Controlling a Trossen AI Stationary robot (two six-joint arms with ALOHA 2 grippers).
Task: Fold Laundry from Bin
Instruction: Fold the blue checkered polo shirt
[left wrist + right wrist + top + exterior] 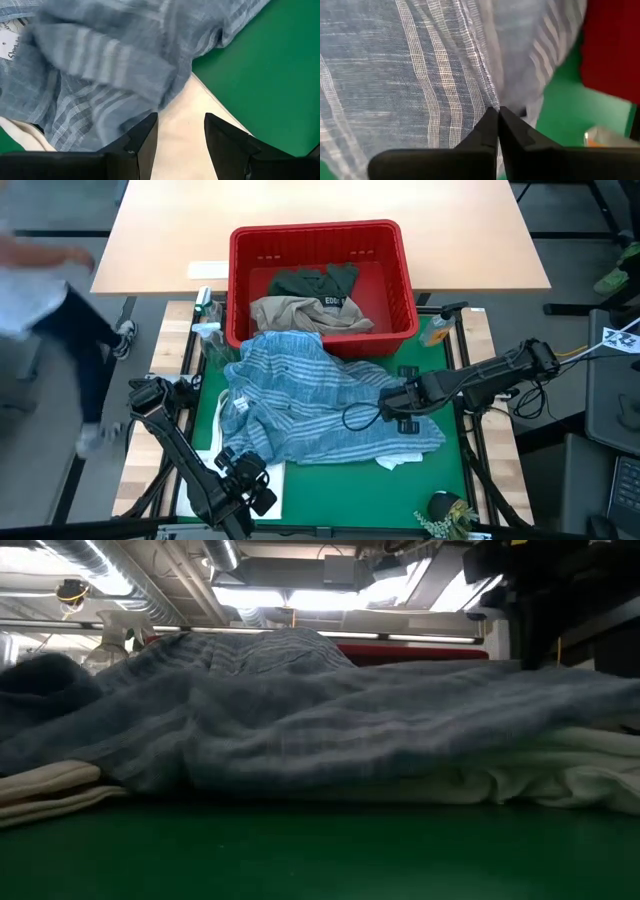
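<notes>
A blue-and-white striped garment (310, 400) lies spread and rumpled on the green mat (455, 470), its far edge up against the red bin (405, 280). In the bin lie a dark green piece (315, 280) and a beige piece (300, 313). White cloth (400, 461) shows from under the striped garment's near edge. My right gripper (385, 402) is shut on the striped garment's right part. My left gripper (252, 478) hovers open at the near left, its fingers (145, 135) over pale cloth (180, 140) beside the striped garment's edge (125, 95), touching nothing. My right gripper comes from above, pointing down, and its shut fingertips (490, 125) meet on the striped garment beside a seam (482, 75). The pinch is only at the fingers' free ends. One layer or several, I cannot tell. The cloth is raised off the mat at the hold.
A spray bottle (205, 315) stands left of the bin and an orange bottle (437, 330) right of it. A wooden table (330, 205) lies beyond the bin. A person (45, 290) moves past at the far left. Bare green mat shows at the near right.
</notes>
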